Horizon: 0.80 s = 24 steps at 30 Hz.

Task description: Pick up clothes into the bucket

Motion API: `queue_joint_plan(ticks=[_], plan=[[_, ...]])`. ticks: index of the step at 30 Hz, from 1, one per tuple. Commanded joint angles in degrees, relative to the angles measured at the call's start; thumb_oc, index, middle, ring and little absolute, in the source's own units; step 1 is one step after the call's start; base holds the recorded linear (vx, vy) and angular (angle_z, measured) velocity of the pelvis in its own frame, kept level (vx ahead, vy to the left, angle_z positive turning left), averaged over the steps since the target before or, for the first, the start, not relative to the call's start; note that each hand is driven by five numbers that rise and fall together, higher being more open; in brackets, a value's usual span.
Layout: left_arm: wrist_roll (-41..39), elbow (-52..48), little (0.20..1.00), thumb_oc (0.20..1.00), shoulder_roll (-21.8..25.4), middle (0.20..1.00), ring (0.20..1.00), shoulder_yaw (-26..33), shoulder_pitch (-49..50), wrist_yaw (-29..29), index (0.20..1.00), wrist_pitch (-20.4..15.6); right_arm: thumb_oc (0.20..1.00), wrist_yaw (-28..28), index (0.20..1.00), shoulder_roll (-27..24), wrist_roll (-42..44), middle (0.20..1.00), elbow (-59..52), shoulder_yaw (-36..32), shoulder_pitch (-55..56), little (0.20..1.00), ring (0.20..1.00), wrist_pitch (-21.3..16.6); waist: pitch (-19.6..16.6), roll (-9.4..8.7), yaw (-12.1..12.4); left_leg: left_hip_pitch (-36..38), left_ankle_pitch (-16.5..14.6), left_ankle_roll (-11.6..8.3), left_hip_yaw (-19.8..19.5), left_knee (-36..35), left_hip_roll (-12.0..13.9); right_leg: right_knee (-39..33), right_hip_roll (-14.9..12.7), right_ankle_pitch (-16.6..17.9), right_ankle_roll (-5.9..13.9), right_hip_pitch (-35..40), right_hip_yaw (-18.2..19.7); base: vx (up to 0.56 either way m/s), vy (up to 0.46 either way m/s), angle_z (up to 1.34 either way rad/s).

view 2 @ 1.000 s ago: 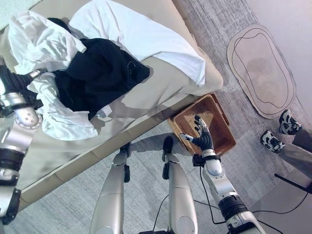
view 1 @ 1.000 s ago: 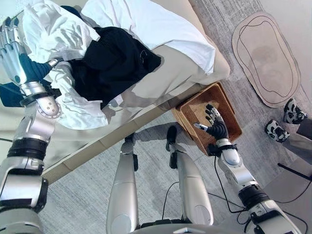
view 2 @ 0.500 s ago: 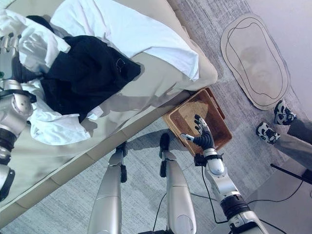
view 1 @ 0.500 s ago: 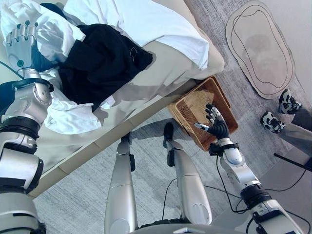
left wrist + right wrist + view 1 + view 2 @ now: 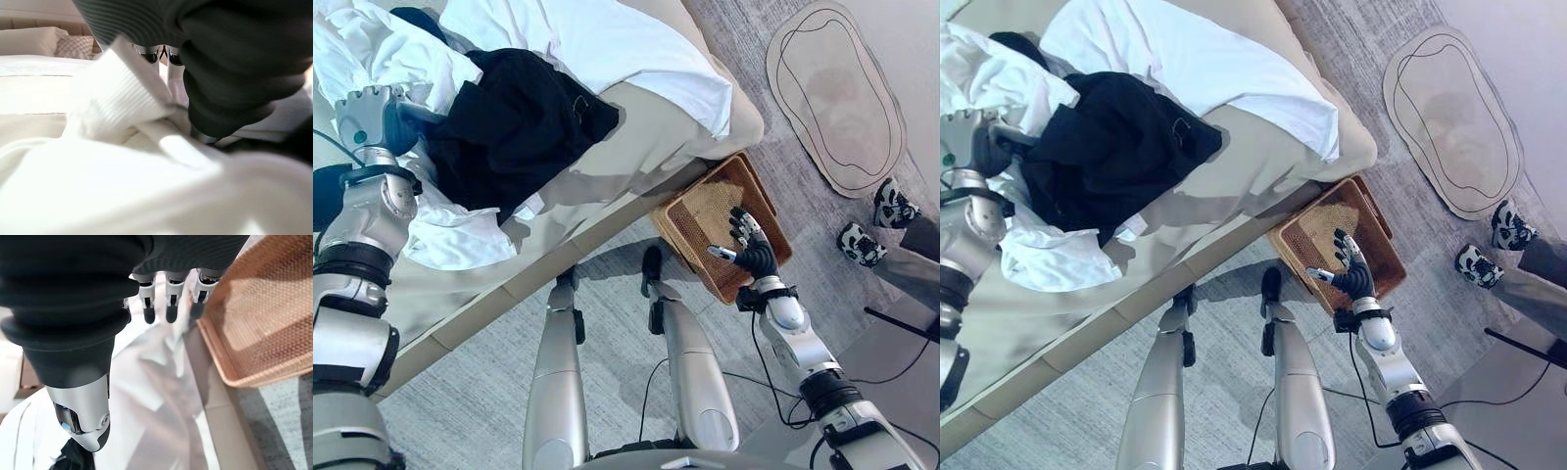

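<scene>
Over basket (image 5: 697,211) rim: right robot hand (image 5: 751,255) open, probably clear.

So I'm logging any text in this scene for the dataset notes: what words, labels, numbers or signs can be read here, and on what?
None can be read.
black garment: a small pale mark on it, too small to tell whether it is print.
white clothes, wicker basket, rug: no text.
</scene>
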Motion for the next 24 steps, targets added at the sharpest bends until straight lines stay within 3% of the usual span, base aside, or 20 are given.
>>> queue_joint_plan(ticks=[1,14,18,24], plan=[[0.45,-0.75,0.2,0.2,0.09,0.2,0.2,3.84,5.53,1.34,0.2,0.01,1.0,0.07,1.0,-1.15,-0.29,1.0,-2.06,-1.61,4.97,1.0,1.0,-1.92,-6.32,0.88,0.0,1.12,-6.92,2.35,2.57,5.84,0.52,-7.54,-4.98,6.93,4.95,4.58,-0.77,0.0,0.0,0.0],[2.4,-18.35,0.2,0.2,-2.91,0.2,0.2,18.32,25.6,1.19,0.2,-2.45,1.0,0.17,1.0,-0.01,-2.36,1.0,0.11,-3.72,6.5,1.0,1.0,-0.04,-8.27,2.2,3.83,14.35,-6.6,1.84,2.64,-0.59,0.0,-13.08,-5.69,7.42,5.35,17.95,-2.06,0.05,-0.012,-0.01],[1.34,-27.99,0.2,0.2,-5.57,0.2,0.2,23.66,32.05,0.04,0.2,-5.15,1.0,0.74,1.0,0.38,-3.15,1.0,0.71,-4.74,7.27,1.0,1.0,0.81,-9.76,2.89,5.47,19.5,-5.99,1.54,1.85,-3.79,-0.11,-15.47,-5.62,7.25,5.23,23.29,-3.19,0.08,-0.056,0.1],[0.4,-37.74,0.2,0.2,-7.42,0.2,0.2,26.1,36.36,-2.75,0.2,-9.12,1.0,1.73,1.0,0.44,-4.29,1.0,0.63,-4.72,7.25,1.0,1.0,1.46,-11.52,3.38,6.53,24.3,-4.67,1.21,1.1,-7.35,-0.24,-18.25,-5.28,7.58,5.13,27.93,-4.5,0.04,-0.043,0.14]])
